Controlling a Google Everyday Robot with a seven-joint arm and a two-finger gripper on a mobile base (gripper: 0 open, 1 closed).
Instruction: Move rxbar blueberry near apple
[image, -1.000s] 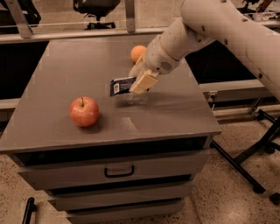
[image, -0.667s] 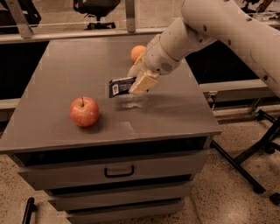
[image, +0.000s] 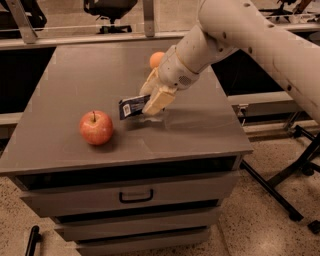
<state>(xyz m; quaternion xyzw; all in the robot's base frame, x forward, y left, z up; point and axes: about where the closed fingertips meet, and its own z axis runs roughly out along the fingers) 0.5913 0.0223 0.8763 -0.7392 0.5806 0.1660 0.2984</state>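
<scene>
The rxbar blueberry (image: 132, 107) is pinched at one end by the tool (image: 153, 104), whose two pale fingers are closed narrowly on the wrapper. The bar sits just to the right of the apple (image: 96, 127) and a little farther back, with a small gap between them and no contact. It seems to hang slightly above the table (image: 70, 75) rather than lie on it, going by the shadow underneath, though the clearance is hard to judge.

The bar's long axis runs roughly toward the apple. Its free end, with the white label patch, points at the apple and dips a little, while the gripped end faces away. The flat face of the wrapper is turned largely toward the camera.

The pick-up looks done and the carry mostly done, since the bar is already near the apple. What remains, by my reading, is to lower it onto the table beside the apple, let go and pull the tool clear.

The arm (image: 240, 35) reaches in from the far right of the apple. An orange fruit (image: 156, 59) lies well behind and to the right of the apple, partly hidden by the wrist. Below the apple, the table's front has a drawer (image: 131, 196).
</scene>
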